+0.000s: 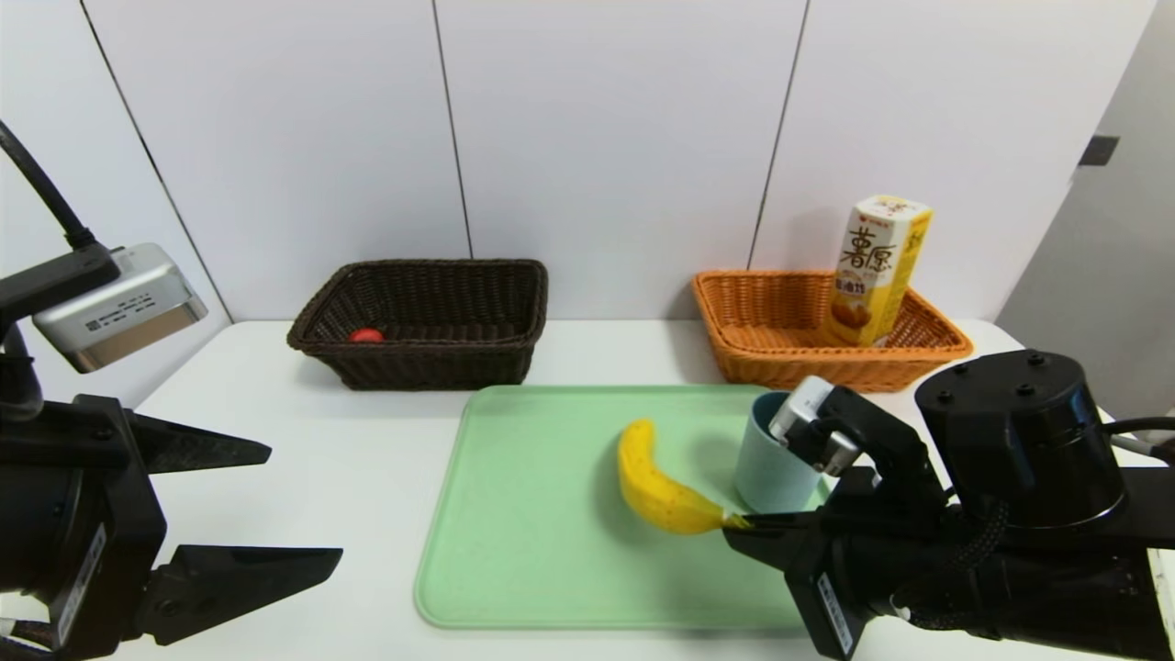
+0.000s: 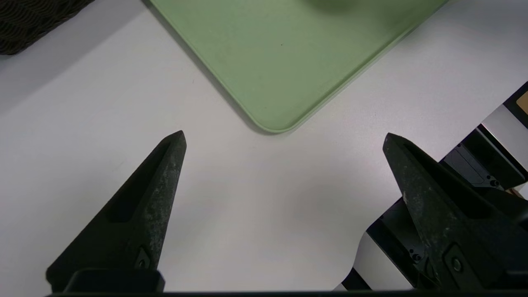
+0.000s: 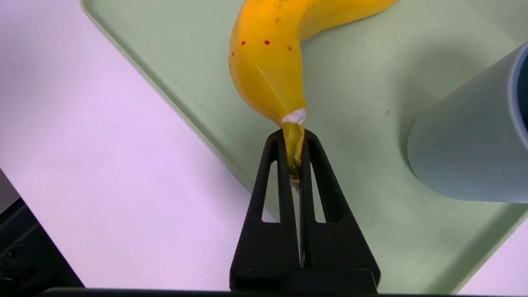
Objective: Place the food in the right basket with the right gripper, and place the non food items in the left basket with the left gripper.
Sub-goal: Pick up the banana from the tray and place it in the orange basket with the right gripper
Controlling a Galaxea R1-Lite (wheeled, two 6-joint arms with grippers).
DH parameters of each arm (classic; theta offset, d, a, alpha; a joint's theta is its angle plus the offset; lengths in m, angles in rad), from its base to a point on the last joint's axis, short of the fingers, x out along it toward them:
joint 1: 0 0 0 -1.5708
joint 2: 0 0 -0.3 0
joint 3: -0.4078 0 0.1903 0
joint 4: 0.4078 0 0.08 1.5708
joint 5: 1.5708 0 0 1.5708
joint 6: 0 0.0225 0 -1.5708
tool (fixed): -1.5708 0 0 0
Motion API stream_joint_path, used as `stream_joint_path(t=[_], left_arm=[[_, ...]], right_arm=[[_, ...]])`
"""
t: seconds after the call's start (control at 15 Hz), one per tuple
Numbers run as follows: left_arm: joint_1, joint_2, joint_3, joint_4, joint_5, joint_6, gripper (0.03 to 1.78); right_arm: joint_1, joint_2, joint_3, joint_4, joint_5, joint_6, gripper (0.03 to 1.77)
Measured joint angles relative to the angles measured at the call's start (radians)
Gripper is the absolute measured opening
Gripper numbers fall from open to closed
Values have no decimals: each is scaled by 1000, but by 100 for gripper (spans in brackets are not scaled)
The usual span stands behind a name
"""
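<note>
The banana point(image 1: 663, 488) is over the green tray point(image 1: 514, 588), its stem pinched in the right gripper point(image 3: 293, 131) — a thin hold, so the heavy end could swing or slip free, and a sideways sweep could knock the cup point(image 1: 774, 459) standing close by. Off beyond the tray's other side, the left gripper point(image 1: 306, 505) waits with jaws spread, holding nothing. Counted: one banana, one cup, one tray, two baskets — dark point(image 1: 441, 367) with one red item point(image 1: 366, 336), orange point(image 1: 780, 367) with one snack box point(image 1: 867, 271).

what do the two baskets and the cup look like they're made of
Dark brown basket and orange basket: matte woven wicker or wicker-look plastic, from the visible weave. Grey-blue cup: probably smooth plastic, judging by its even, soft sheen.
</note>
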Motion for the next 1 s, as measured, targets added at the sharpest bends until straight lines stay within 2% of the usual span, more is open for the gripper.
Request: stream_joint_path(t=[1.0], left_arm=[[0, -16, 17, -1, 1, -1, 169]], right_arm=[[-13, -134, -104, 0, -14, -43, 9]])
